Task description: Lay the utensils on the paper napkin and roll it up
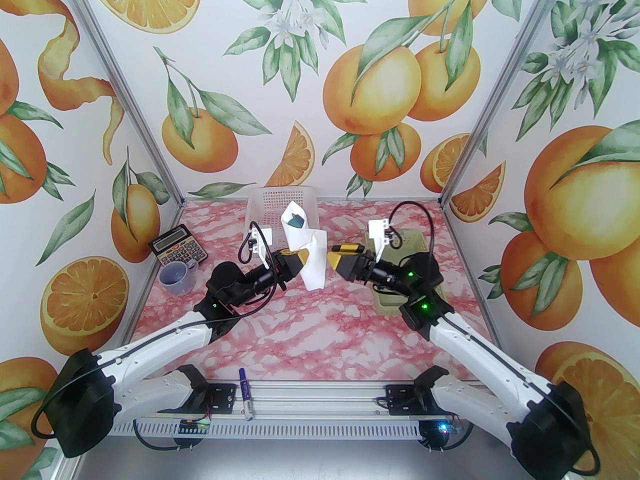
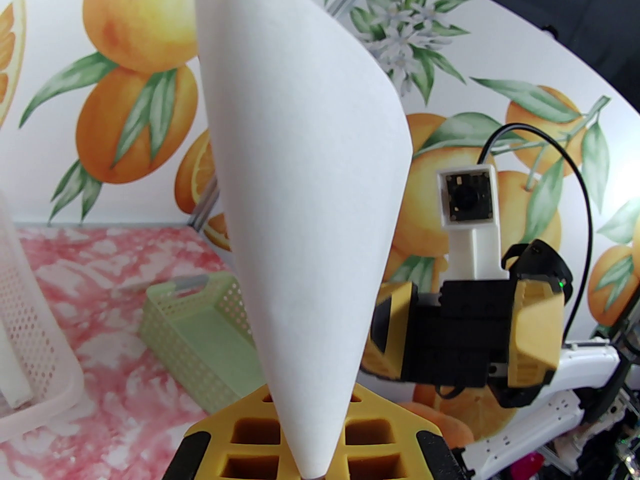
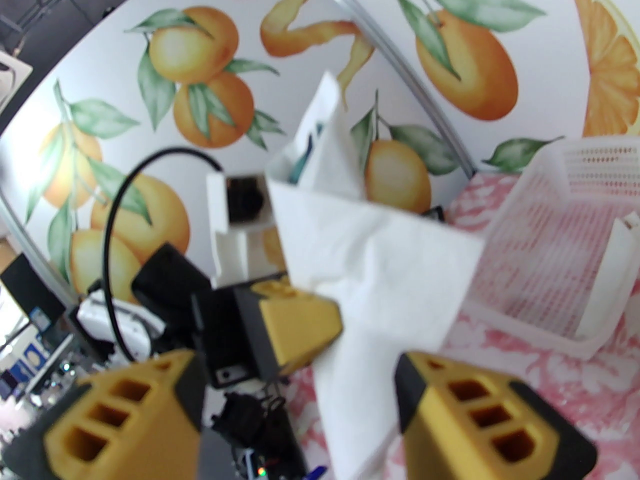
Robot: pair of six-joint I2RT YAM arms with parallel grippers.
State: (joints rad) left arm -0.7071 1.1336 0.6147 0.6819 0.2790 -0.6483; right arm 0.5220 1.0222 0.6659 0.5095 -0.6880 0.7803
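left gripper [image 1: 301, 264] pinches the rolled paper napkin [image 1: 315, 268] — utensils [image 1: 296, 222] mostly hidden inside — right gripper [image 1: 332, 260] spread.

Top cam sits high on the near side of the paper napkin [image 1: 312, 263], tilted down and forward, so it's mid-frame and fairly far off. Left wrist cam is right up against the napkin from its left, facing right. Right wrist cam stares back from its right, also close. All three share the napkin, plus the white mesh basket [image 3: 555, 248] beyond it.
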